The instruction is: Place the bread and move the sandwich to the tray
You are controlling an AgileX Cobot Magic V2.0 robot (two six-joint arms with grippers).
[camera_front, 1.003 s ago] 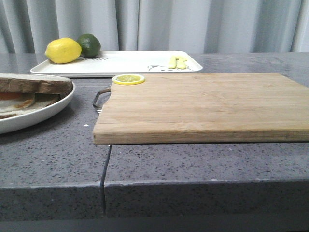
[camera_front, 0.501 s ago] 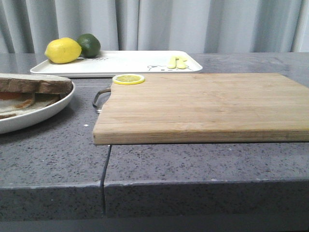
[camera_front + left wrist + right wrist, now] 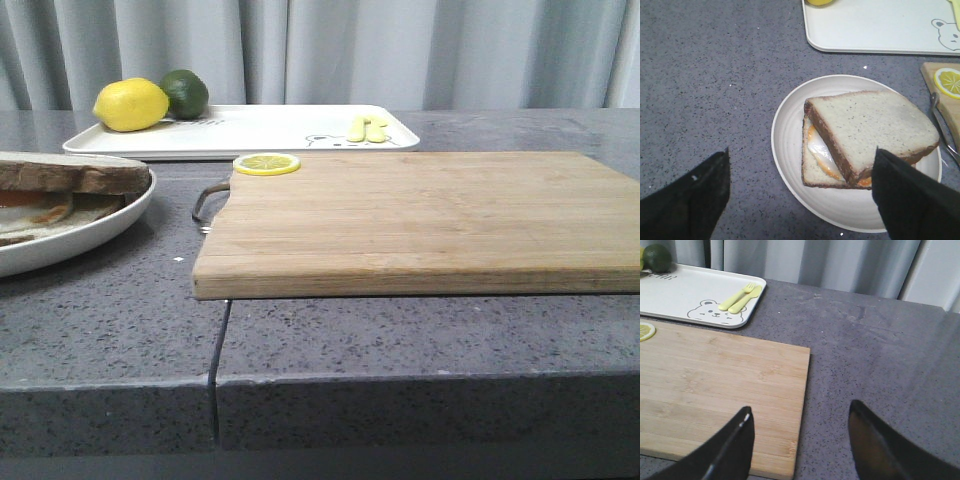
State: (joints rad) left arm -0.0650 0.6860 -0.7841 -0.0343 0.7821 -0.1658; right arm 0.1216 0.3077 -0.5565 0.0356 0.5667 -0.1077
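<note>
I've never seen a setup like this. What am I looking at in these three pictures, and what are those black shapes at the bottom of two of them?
This is a robot with two arms; each ends in jaws and carries a small camera at the wrist. The wide picture looks forward over the grey table. The other two look down from the wrists, and the black shapes are the fingers.

The left gripper hangs open over the sandwich, which has a fried egg inside and sits on a white plate. The right gripper hangs open over the edge of the wooden cutting board. Neither holds anything.

Further back lies a white tray with a lemon, an avocado and small yellow cutlery. A lemon slice rests on the board.
</note>
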